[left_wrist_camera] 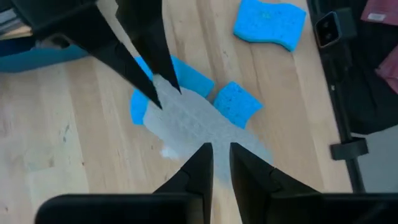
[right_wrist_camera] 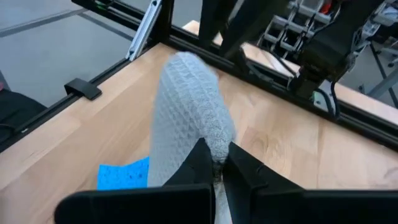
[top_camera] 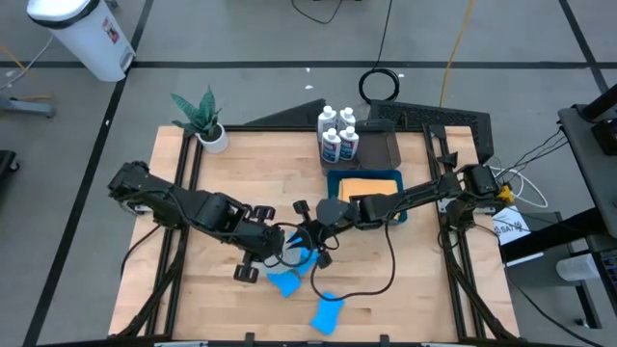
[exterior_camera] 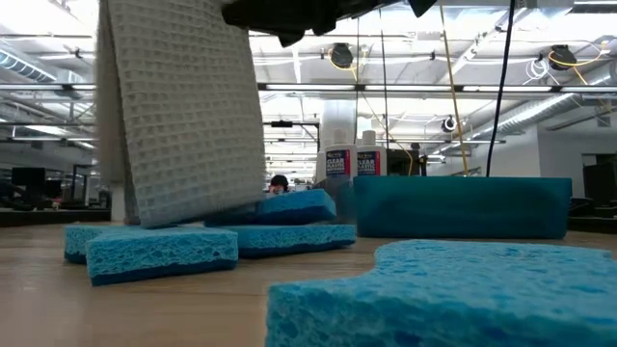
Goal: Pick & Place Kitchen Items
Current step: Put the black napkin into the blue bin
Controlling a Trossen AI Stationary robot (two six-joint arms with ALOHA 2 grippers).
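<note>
A grey waffle cloth hangs upright over the middle of the table, above blue sponges. My left gripper reaches in from the left, pointing steeply down, with its fingertips close together at the cloth's upper part. My right gripper comes from the right, nearly level, and is shut on the cloth lower down. White bottles with blue labels stand at the far middle. An orange cloth lies in the blue bin. My left gripper has nothing between its two fingertips, with a narrow gap between them. The fingers slant down from above. The cloth hangs below them. My right gripper pinches the cloth between its two fingers, which come nearly level from the table's right side. Its fingers meet the cloth partway down. The cloth stands upright, and its lower end reaches down to the sponges.
Four sponges lie near the front middle. A dark tray sits beside the bottles. A potted plant stands at the far left corner. Bare wood stretches along the table's left and right sides.
</note>
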